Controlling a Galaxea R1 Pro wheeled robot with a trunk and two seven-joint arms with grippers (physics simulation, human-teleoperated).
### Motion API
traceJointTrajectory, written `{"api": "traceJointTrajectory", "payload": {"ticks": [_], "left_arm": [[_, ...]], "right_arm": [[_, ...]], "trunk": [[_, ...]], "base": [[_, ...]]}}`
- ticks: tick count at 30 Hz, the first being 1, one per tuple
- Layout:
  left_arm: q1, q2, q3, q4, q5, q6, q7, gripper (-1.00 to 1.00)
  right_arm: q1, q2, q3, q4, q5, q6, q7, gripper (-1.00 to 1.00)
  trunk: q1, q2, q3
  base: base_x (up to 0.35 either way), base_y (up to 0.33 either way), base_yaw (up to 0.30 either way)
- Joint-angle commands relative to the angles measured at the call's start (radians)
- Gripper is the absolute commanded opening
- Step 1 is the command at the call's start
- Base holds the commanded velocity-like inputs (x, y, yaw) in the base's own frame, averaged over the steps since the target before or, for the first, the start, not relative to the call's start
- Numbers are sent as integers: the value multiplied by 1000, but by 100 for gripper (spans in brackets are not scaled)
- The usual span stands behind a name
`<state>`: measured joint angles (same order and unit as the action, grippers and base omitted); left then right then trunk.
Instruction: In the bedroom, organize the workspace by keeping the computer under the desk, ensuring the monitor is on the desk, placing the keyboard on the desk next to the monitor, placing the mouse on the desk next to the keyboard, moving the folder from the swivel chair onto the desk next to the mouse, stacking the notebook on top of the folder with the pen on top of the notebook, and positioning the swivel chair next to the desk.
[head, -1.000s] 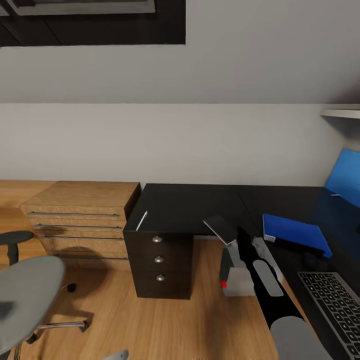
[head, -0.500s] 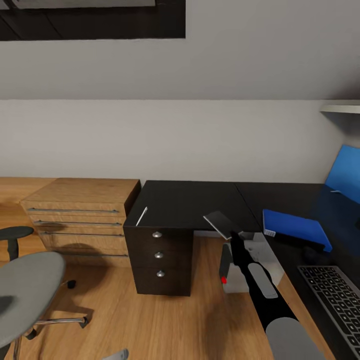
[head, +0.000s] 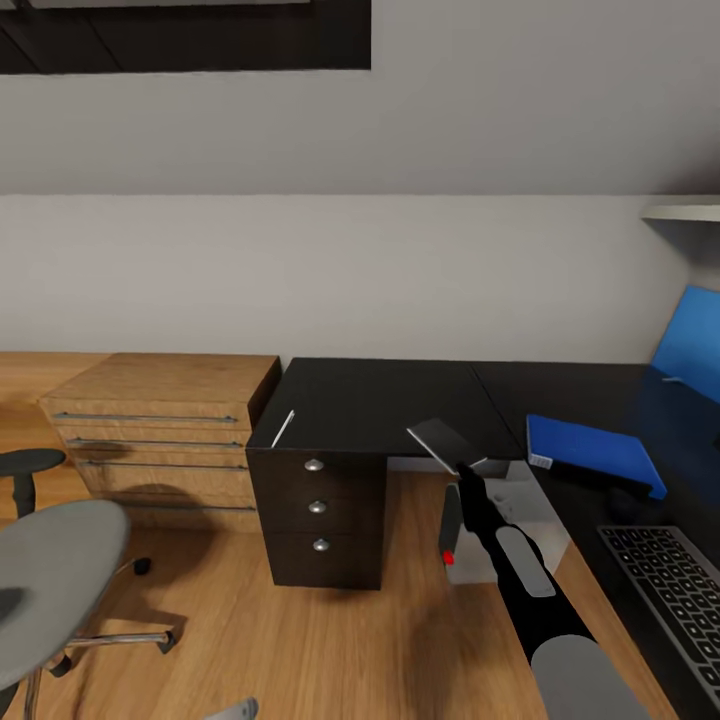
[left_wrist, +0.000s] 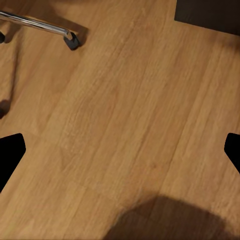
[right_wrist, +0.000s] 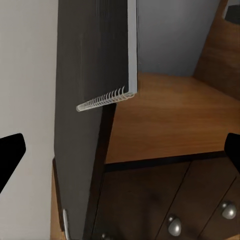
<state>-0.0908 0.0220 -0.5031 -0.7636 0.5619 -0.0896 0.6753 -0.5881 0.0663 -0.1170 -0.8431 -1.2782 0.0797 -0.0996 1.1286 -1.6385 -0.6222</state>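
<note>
The dark grey notebook (head: 440, 443) lies at the front edge of the black desk (head: 380, 405), one corner jutting past it. My right gripper (head: 464, 472) is just short of that corner with its fingers wide apart, so it is open. In the right wrist view the notebook's (right_wrist: 107, 50) spiral edge lies ahead of the right gripper (right_wrist: 120, 152). The pale pen (head: 283, 430) rests at the desk's left edge. On the desk to the right sit the blue folder (head: 590, 455) and the keyboard (head: 670, 590). Below the desk, the grey computer (head: 520, 500) stands behind my arm. The left gripper (left_wrist: 120, 150) is open over wood floor. The swivel chair's seat (head: 50, 590) is at lower left.
A black drawer unit (head: 317, 520) with round knobs stands under the desk's left end, a light-wood drawer chest (head: 160, 420) beside it. A large blue panel (head: 690, 350) leans at the far right. A chair caster (left_wrist: 72, 40) sits on the floor.
The whole view has shifted a little, so the camera moved. My right arm has moved slightly left by the notebook. The pen and folder stay put.
</note>
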Motion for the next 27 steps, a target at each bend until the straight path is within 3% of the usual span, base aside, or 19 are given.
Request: {"api": "traceJointTrajectory", "payload": {"ticks": [1, 16, 27], "left_arm": [[-1, 1, -8, 0, 10, -9, 6, 100], [-1, 3, -9, 0, 7, -10, 4, 100], [-1, 2, -9, 1, 6, -10, 4, 100]], "right_arm": [[0, 1, -4, -2, -6, 6, -5, 100], [0, 1, -4, -4, -6, 6, -5, 100], [0, 1, -3, -3, -6, 6, -9, 100]], "trunk": [[4, -8, -4], [12, -22, -10], [12, -22, -10]], "base": [[0, 0, 0], [1, 0, 0], [118, 0, 0]]}}
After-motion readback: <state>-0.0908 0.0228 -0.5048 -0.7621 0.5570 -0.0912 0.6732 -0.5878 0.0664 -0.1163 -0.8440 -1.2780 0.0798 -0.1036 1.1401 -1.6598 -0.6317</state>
